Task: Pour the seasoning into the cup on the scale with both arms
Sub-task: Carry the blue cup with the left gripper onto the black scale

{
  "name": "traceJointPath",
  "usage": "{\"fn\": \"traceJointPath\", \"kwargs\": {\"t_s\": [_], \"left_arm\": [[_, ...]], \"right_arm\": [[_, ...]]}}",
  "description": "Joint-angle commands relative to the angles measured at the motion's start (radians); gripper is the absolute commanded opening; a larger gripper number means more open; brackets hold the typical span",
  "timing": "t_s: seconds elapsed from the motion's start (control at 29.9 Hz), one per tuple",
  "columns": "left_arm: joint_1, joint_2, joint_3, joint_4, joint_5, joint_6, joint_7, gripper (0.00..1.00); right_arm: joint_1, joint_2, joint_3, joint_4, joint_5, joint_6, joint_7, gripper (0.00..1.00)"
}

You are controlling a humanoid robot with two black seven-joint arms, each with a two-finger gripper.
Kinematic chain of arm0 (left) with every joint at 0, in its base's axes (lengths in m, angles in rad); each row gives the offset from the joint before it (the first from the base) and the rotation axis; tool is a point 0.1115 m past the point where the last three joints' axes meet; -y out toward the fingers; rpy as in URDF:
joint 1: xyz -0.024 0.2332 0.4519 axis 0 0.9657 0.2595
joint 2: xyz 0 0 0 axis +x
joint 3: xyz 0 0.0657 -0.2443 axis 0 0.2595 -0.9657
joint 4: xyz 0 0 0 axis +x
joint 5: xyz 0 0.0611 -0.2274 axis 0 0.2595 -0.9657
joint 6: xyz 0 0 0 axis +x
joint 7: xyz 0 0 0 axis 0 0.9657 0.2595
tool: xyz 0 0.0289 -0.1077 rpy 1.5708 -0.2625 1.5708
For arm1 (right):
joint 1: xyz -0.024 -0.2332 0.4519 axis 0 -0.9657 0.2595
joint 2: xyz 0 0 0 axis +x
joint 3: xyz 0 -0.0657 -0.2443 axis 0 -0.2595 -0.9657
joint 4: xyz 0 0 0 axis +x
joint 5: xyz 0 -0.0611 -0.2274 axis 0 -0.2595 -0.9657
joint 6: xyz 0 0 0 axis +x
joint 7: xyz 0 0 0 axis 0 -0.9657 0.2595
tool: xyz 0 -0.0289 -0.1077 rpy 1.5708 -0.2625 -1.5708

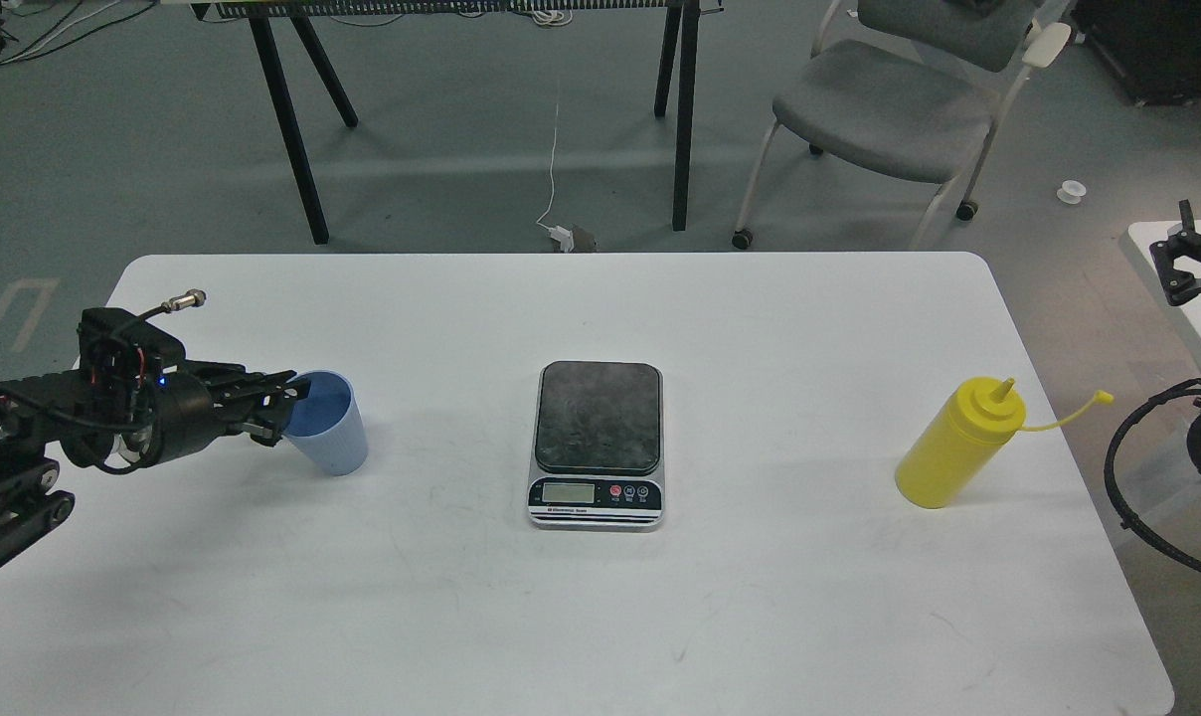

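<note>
The light blue cup point(336, 438) stands on the white table point(760, 617) at the left. My left gripper point(284, 406) is level with the cup at its left side, open, with one finger behind the rim and one in front; I cannot tell whether they touch it. The scale point(597, 416) sits mid-table with a bare dark plate. The yellow seasoning bottle point(958, 447) stands at the right, its cap point(1103, 398) dangling on the tether. A black claw part of my right arm point(1185, 261) shows at the right edge, far from the bottle.
Black cable loops point(1147, 477) hang off the table's right edge. A grey chair point(889, 109) and black table legs point(685, 119) stand on the floor behind the table. A second white surface point(1197, 308) is at the far right.
</note>
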Motion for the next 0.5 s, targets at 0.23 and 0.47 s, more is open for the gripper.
{"fn": "traceJointPath", "kwargs": {"t_s": [0.23,0.47], "left_arm": [[-0.201,-0.049,-0.004,-0.069,-0.13,-0.186,0.0,0.0],[-0.39,-0.251,0.002,-0.126,-0.168,-0.343,0.077,0.0]], "right_arm": [[-0.007,-0.003,0.0,0.0,0.0,0.0,0.0,0.99],[-0.007,-0.025,0.0,0.001,0.0,0.0,0.0,0.99]]}}
